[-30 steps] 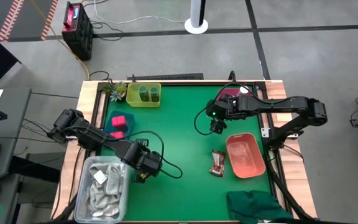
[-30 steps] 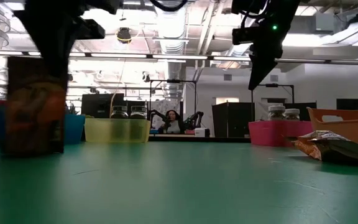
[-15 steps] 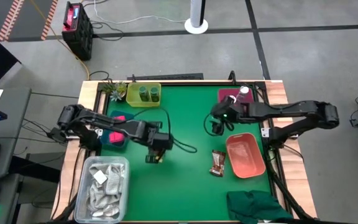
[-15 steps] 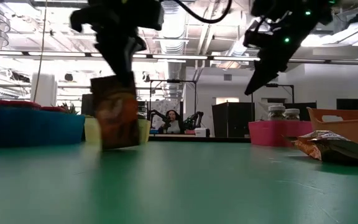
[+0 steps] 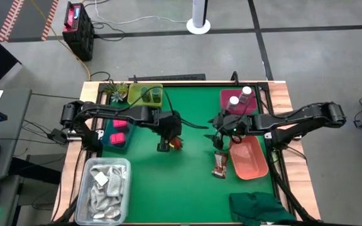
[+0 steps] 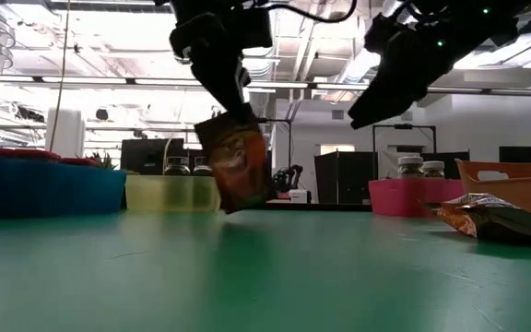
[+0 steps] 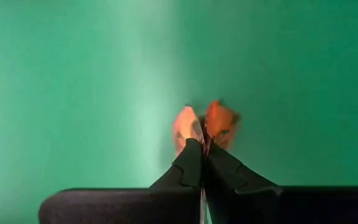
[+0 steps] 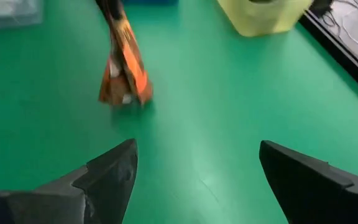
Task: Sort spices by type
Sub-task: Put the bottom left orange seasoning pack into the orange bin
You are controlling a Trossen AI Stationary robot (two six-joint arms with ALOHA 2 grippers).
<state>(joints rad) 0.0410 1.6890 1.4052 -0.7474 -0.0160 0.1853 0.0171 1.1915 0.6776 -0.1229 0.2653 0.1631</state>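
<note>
My left gripper (image 5: 167,140) hangs over the middle of the green mat, shut on a brown-and-orange sachet (image 5: 177,143) (image 6: 235,168) (image 8: 122,81). My right gripper (image 5: 222,139) (image 8: 197,168) stands open to its right with nothing between its fingers, slanting down toward the held sachet. A second brown sachet (image 5: 220,164) (image 6: 491,219) lies flat on the mat beside the salmon tray (image 5: 259,164). Two green jars stand in the yellow bin (image 5: 134,99), white-capped bottles (image 5: 239,98) in the pink bin, and pink packs (image 5: 119,123) in the blue bin. My left gripper pinches the sachet's top edge (image 7: 204,124) between its two shut fingers (image 7: 188,165). The fingers come from above, slanting down toward the table's right. The sachet hangs below them, tilted, its lower end (image 6: 233,207) low over the mat.
A clear tub of white rags (image 5: 103,183) stands at the near left. A dark green cloth (image 5: 259,207) lies at the near right. A small plant (image 5: 115,90) sits at the far left corner. Bare mat lies between the two arms and toward the near edge.
My left gripper has swung from beside the rag tub toward the table's middle and far side, carrying the sachet, which now hangs tilted. My right gripper has come toward the near edge, tipping from pointing down to nearly level.
</note>
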